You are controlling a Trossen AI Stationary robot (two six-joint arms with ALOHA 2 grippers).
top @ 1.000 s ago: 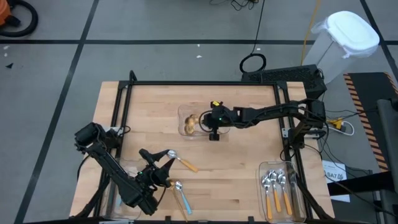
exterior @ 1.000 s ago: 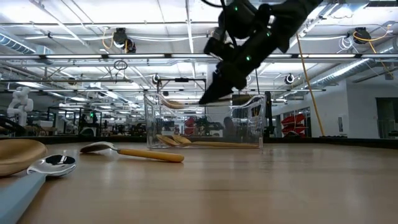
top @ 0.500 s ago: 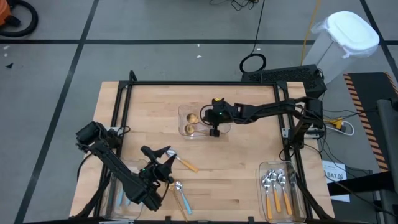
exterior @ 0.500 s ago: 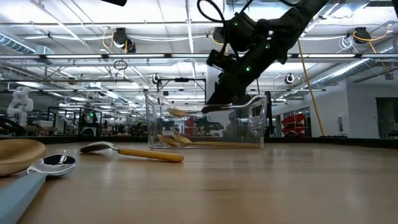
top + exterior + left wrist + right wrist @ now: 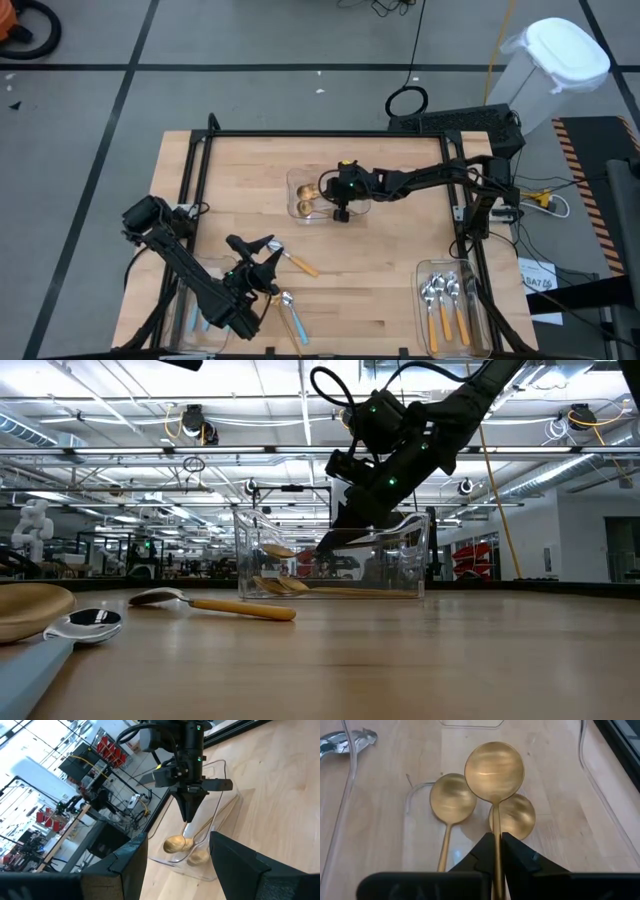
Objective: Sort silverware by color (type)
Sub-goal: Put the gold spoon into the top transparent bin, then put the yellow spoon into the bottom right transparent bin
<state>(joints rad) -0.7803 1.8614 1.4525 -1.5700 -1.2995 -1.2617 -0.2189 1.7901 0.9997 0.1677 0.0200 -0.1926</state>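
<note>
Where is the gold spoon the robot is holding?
The gold spoon is pinched in the right gripper, hanging over the clear tray at the table's middle, just above two other gold spoons lying inside.

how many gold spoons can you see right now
3. Two gold spoons lie side by side in the clear tray mid-table. The third is pinched by its handle in the right gripper, above them. None visible elsewhere.
</note>
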